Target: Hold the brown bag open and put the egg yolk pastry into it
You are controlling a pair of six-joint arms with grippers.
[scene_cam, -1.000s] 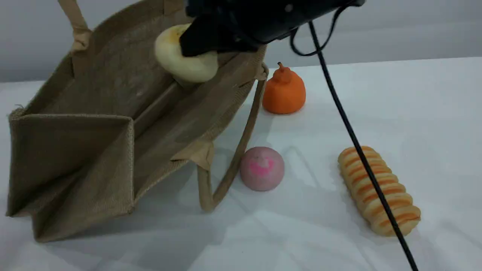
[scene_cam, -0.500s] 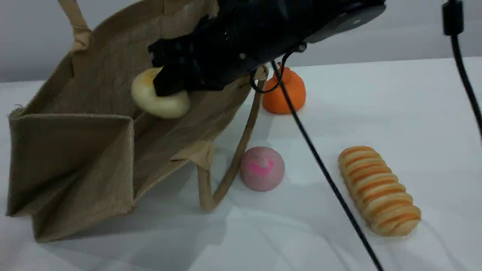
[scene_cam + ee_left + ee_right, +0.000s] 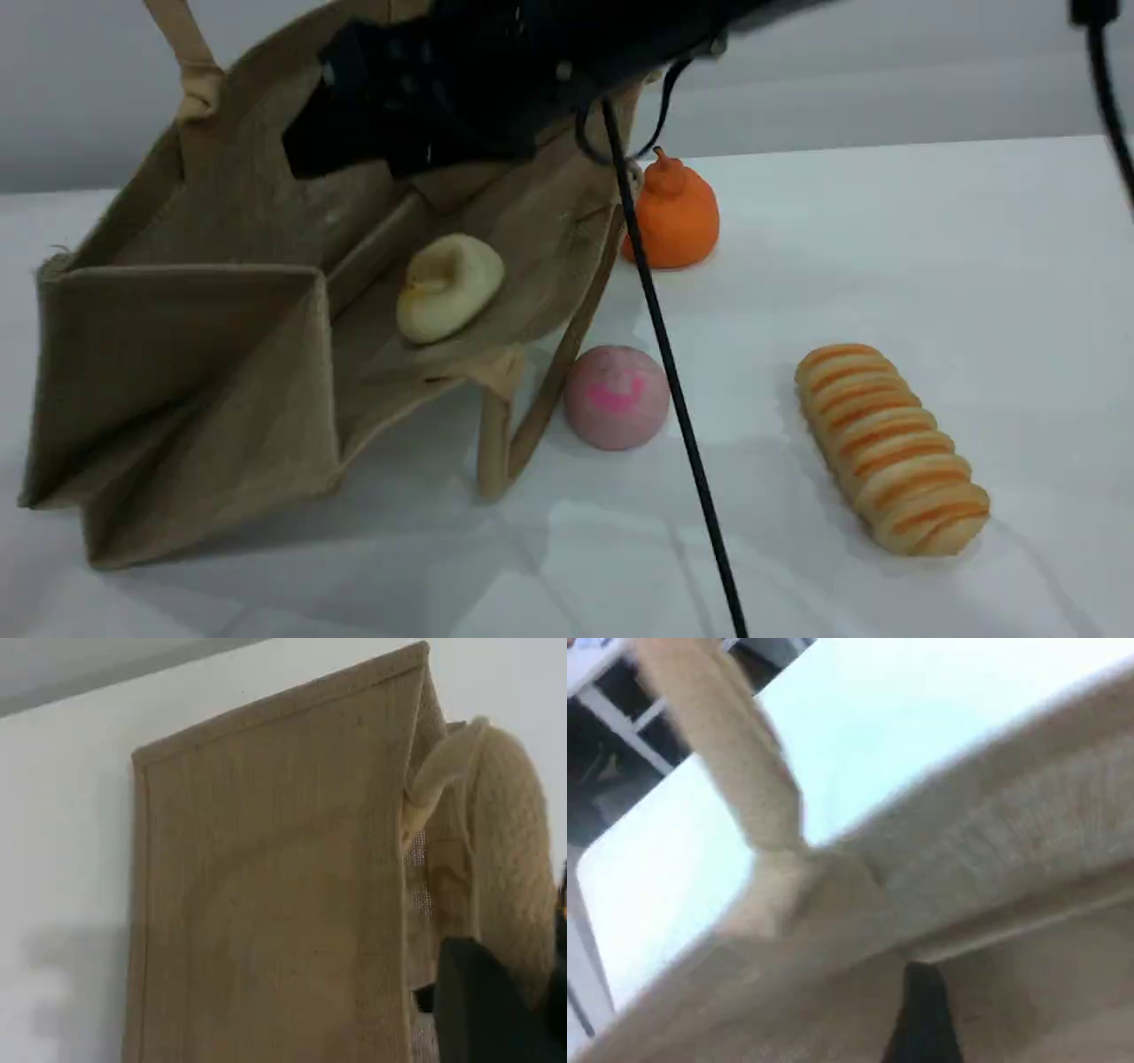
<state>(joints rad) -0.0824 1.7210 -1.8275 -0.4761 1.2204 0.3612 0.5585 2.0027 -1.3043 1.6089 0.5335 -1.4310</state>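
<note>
One brown bag [image 3: 186, 354], two handles. One egg yolk pastry [image 3: 448, 285]. One pink bun [image 3: 616, 396]. One striped loaf [image 3: 890, 446]. One orange gourd-shaped piece [image 3: 671, 215].

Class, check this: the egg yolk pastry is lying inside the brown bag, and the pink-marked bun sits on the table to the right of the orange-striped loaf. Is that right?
Not quite. The egg yolk pastry does lie inside the brown bag, but the pink-marked bun sits on the table to the left of the orange-striped loaf, near the bag's lower handle. The scene view shows this.

egg yolk pastry [image 3: 449, 286] inside brown bag [image 3: 221, 354], round bun [image 3: 617, 396] just right, loaf [image 3: 890, 447] farther right
</note>
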